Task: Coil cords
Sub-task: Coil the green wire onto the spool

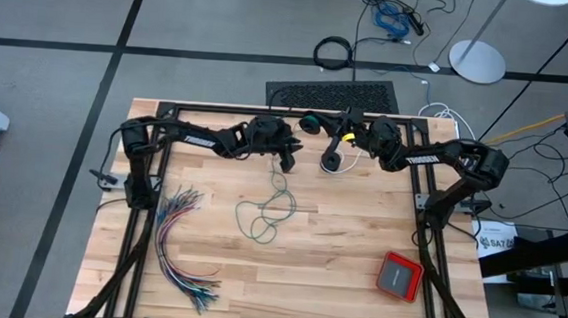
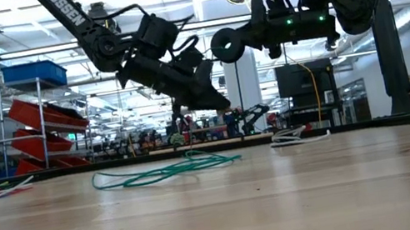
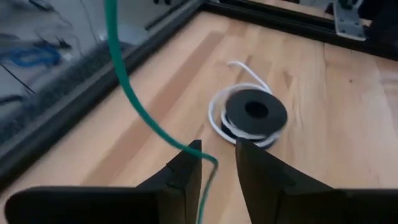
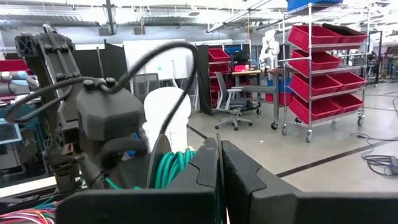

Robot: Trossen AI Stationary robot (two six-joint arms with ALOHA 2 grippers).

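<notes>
The teal-green cord lies in loose loops on the table (image 1: 263, 216) (image 2: 164, 171), and one strand rises to my left gripper (image 1: 286, 162) (image 2: 215, 100). That gripper hovers open above the table, with the strand (image 3: 134, 99) running through its gap (image 3: 217, 149). My right gripper (image 1: 314, 121) (image 2: 226, 43) hangs higher, near the far edge, shut (image 4: 219, 155), with a bundle of teal turns (image 4: 174, 165) at its fingers. The black cord with a white tail lies coiled flat on the table (image 1: 332, 162) (image 3: 252, 112). My left gripper has the teal strand running through its gap, lying against the tip of one finger (image 3: 198, 149). The fingers slant down toward the table. The strand runs up and away on one side and drops slack to the table on the other. My right gripper is shut with several turns of the teal cord (image 4: 177, 163) showing beside one finger, clear of the table. The fingers lie level, pointing toward the table's left. The fingers hide the place of contact, so I cannot tell whether the turns are pinched or wound around them.
A fanned bundle of many-coloured wires (image 1: 180, 242) lies at the table's left. An orange-red box (image 1: 399, 275) sits at the near right. A black mat (image 1: 334, 92) lies beyond the far edge. Black frame rails (image 1: 144, 219) run along the sides.
</notes>
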